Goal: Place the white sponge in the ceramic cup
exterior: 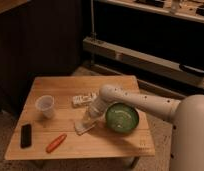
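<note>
The white sponge point(83, 127) lies flat on the wooden table point(110, 82), just left of the green bowl. My gripper point(90, 118) reaches down from the white arm point(140, 102) and is right at the sponge's upper edge, touching or nearly touching it. The ceramic cup point(45, 106) stands upright on the left part of the table, well to the left of the gripper and the sponge.
A wide green bowl point(121, 118) sits right of the gripper, close to the arm. Small white blocky pieces point(84, 99) lie behind the sponge. A black phone-like slab point(26, 135) and an orange carrot-like piece point(56, 142) lie at the front left. Dark shelving stands behind.
</note>
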Available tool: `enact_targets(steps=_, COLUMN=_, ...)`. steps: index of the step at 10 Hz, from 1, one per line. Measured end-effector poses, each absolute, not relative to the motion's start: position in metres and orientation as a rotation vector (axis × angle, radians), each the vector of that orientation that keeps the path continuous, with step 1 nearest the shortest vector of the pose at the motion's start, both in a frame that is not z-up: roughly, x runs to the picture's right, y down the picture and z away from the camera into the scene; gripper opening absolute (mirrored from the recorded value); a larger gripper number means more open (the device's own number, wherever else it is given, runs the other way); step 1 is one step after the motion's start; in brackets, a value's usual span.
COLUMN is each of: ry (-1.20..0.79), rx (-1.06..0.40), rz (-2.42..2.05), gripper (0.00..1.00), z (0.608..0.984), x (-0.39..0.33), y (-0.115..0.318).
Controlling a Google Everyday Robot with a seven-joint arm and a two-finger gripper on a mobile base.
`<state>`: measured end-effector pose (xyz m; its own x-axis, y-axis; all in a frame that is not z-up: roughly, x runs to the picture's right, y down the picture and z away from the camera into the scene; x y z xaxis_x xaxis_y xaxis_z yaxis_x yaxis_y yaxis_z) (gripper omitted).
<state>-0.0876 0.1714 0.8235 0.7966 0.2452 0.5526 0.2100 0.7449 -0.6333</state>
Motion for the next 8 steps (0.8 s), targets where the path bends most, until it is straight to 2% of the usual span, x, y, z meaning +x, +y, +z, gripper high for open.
enact_targets(steps=4, ry=-0.728, rx=-0.751, rz=0.016, gripper=0.72, z=0.819, x=-0.09, y=0.168)
enact_targets(steps=6, ry=-0.789, rx=-0.761, rz=0.009, gripper=0.8, z=0.806, x=-0.089, y=0.158)
enact_targets(steps=8, ry=-0.82, rx=-0.784, rz=-0.017, gripper=0.8, z=0.795, x=-0.09, y=0.153)
